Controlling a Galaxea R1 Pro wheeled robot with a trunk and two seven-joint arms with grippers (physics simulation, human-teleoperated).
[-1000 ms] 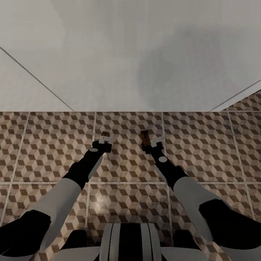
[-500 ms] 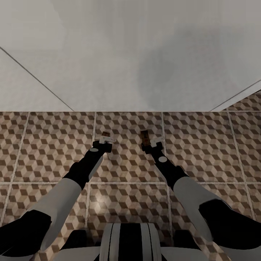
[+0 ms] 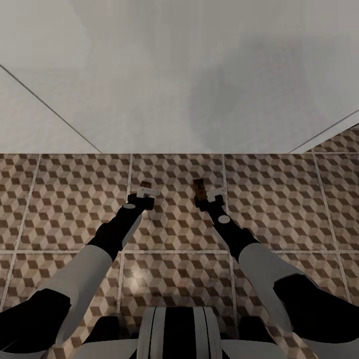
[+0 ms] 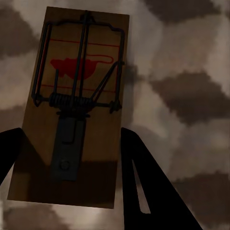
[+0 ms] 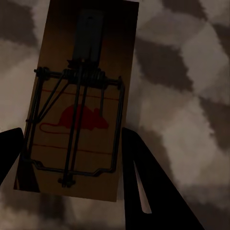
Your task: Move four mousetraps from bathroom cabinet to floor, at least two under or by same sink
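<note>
Simulated bathroom: cube-patterned floor tiles below a plain white wall.

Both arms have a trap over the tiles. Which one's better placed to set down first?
Roughly even; slight edge to the left. The left gripper and right gripper each clamp a mousetrap low over the bathroom floor, and the left trap looks less tilted.

Readable text: you find no words, numbers or brand names anywhere.
Left wrist sign: the flat brown wooden mousetrap with dark wire carries a red mouse outline between red lines.
Right wrist sign: the second brown wooden mousetrap carries the same red mouse outline.
</note>
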